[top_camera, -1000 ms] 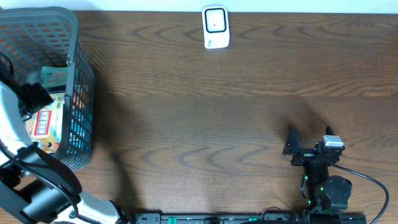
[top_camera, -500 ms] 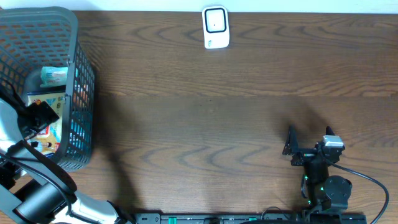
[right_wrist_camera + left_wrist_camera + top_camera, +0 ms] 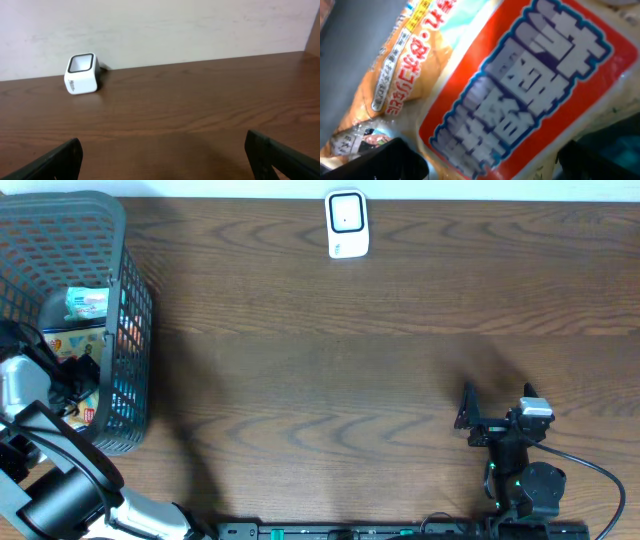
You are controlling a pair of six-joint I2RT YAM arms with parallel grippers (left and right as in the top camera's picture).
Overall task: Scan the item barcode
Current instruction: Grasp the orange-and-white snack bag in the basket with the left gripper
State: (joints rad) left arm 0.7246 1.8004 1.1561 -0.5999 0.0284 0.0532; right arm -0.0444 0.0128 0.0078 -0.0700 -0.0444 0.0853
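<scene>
A snack packet (image 3: 520, 80) with a red panel and white lettering lies in the grey mesh basket (image 3: 135, 310) at the left; from above only part of the packet (image 3: 62, 343) shows. My left gripper (image 3: 75, 375) is down inside the basket, right over this packet. It (image 3: 490, 165) stands open, its dark fingertips (image 3: 385, 160) on either side of the packet, not closed on it. The white barcode scanner (image 3: 347, 224) stands at the table's far edge, also seen as a small box (image 3: 81, 74) by the wall. My right gripper (image 3: 498, 402) rests open near the front right, nothing between its fingers.
A pale teal packet (image 3: 85, 302) lies farther back in the basket. The basket's tall mesh walls surround my left arm. Brown wooden table (image 3: 330, 380) stretches between the basket, the scanner and the right arm.
My left gripper has slid toward the front of the basket and come down close over the snack packet. The right arm has not moved.
</scene>
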